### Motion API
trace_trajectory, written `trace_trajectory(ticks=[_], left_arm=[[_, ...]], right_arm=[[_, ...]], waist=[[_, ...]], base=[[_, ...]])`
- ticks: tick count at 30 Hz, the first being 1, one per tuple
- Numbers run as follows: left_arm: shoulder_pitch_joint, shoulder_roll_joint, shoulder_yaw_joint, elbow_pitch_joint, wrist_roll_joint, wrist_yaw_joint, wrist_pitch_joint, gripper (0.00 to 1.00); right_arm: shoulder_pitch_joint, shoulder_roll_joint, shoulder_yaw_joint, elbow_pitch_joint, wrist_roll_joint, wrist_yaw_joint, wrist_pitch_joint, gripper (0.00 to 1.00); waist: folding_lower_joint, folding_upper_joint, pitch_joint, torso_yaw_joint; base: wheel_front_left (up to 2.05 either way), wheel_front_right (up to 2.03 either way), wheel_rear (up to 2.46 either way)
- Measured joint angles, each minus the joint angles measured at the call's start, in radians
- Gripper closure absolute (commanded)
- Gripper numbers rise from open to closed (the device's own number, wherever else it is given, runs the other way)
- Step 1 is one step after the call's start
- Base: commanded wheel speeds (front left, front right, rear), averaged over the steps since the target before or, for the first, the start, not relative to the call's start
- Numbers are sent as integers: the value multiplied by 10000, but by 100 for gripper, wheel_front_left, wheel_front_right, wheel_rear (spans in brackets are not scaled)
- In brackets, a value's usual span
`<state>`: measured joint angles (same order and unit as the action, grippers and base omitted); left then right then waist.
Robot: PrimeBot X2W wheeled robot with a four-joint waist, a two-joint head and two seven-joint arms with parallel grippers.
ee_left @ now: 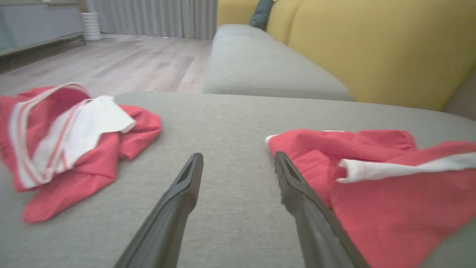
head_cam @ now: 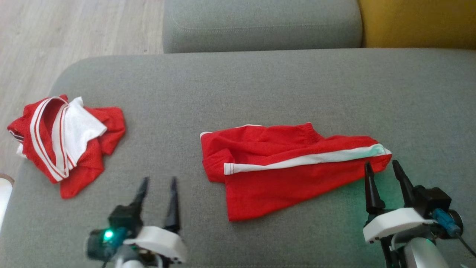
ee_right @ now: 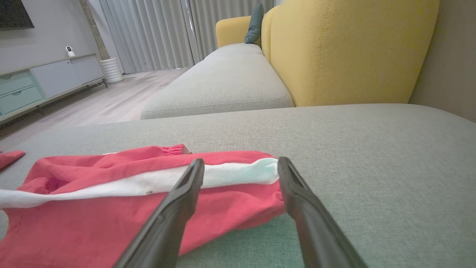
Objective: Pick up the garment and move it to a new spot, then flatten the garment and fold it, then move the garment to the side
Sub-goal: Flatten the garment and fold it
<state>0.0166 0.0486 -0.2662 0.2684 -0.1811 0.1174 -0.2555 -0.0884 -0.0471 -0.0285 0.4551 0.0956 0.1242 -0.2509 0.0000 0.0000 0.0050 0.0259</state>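
both grippers sit low at the near edge of the head view with their dark fingers spread wide and nothing between them. left gripper [head_cam: 159, 179] hangs over bare cushion between two garments; in its wrist view, one of its fingers [ee_left: 297, 190] lies just beside the left edge of the red shorts [head_cam: 282, 167]. right gripper [head_cam: 382, 163] stands at the right end of the shorts, its tips to either side of the end of the white stripe [ee_right: 238, 175] in its wrist view; whether a tip touches the cloth i cannot tell. the shorts lie spread but rumpled near the middle of the grey seat cushion [head_cam: 260, 82], the stripe running along their length. a crumpled red and white jersey [head_cam: 63, 141] lies well apart at the cushion's left edge. a second grey cushion [head_cam: 260, 26] lies beyond, with a yellow backrest [head_cam: 416, 22] to its right and a pale wood floor [head_cam: 74, 29] to its left. farther off are grey curtains [ee_right: 156, 33], a low cabinet [ee_right: 37, 82] and a teal pillow [ee_right: 254, 24].
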Motion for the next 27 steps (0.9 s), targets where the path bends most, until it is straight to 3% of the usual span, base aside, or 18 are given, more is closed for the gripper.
trace_trajectory(ticks=[12, 27], left_arm=[[-1159, -12, -2127, 163, -2025, -1360, 0, 0], [-1707, -8, -2132, 1095, -3047, -1766, 0, 0]], right_arm=[[-482, 10, 261, -73, -2, 0, 0, 0], [-686, 8, 209, -253, -48, 0, 0, 0]], waist=[[0, 0, 900, -436], [0, 0, 1580, -1088]], base=[[0, 0, 0], [0, 0, 0]])
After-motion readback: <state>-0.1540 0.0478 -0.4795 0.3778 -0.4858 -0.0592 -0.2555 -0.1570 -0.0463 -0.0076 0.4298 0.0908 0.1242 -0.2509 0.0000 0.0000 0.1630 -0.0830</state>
